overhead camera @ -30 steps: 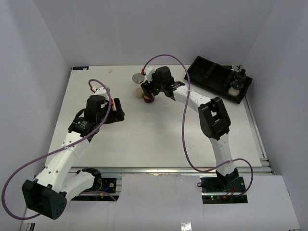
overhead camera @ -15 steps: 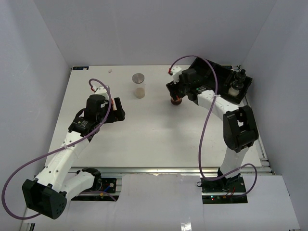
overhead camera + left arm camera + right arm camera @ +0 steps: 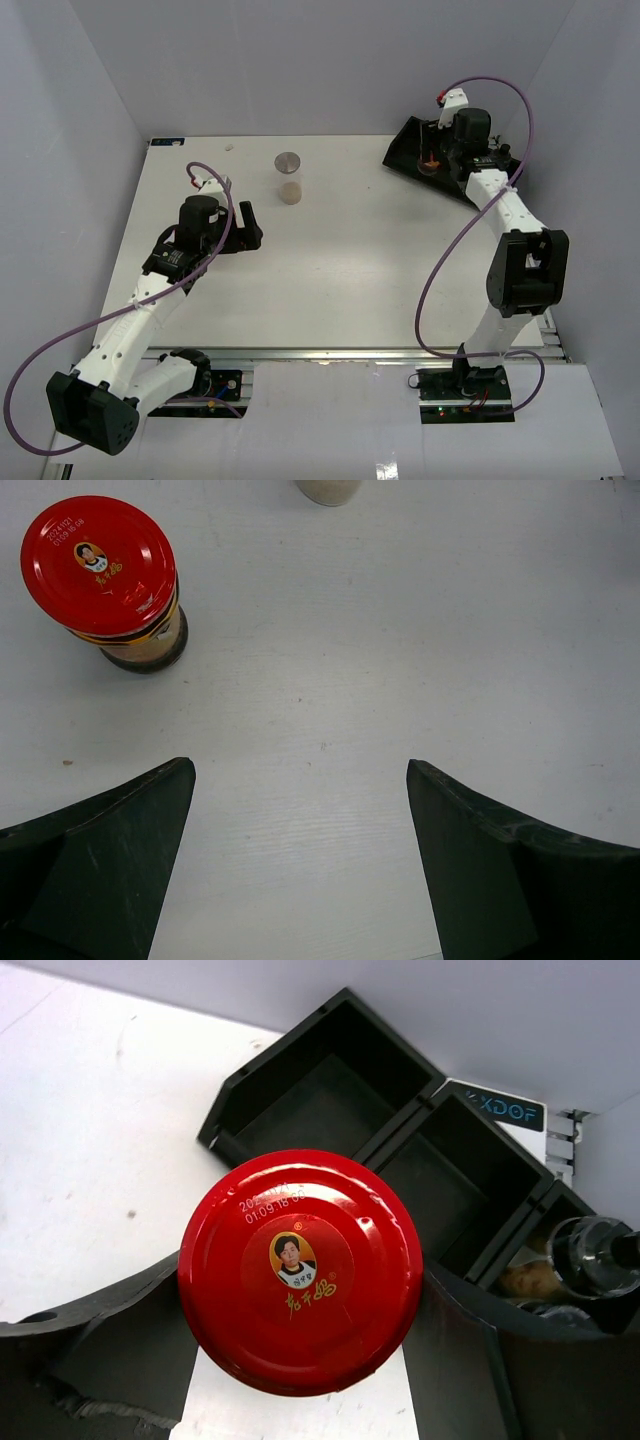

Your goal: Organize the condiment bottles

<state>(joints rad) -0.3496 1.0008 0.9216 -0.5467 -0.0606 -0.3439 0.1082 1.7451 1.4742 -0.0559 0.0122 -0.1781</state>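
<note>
Above the white table (image 3: 350, 260) the left gripper (image 3: 298, 770) hangs with its fingers wide apart, and a red-lidded jar (image 3: 100, 575) stands at the upper left of its view. Farther, at the upper centre, stands a grey-lidded jar (image 3: 288, 163). At the upper right, the right gripper (image 3: 300, 1350) clamps a second red jar (image 3: 300, 1270) over the black tray (image 3: 300, 1100).

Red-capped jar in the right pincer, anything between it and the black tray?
Nothing visible. The red-capped jar hangs by the black rectangular tray; two compartments are empty, bottles only in the end one.

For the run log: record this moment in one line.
right jaws: shut on red-capped jar, at black tray | left jaws: open, near second red-capped jar
</note>
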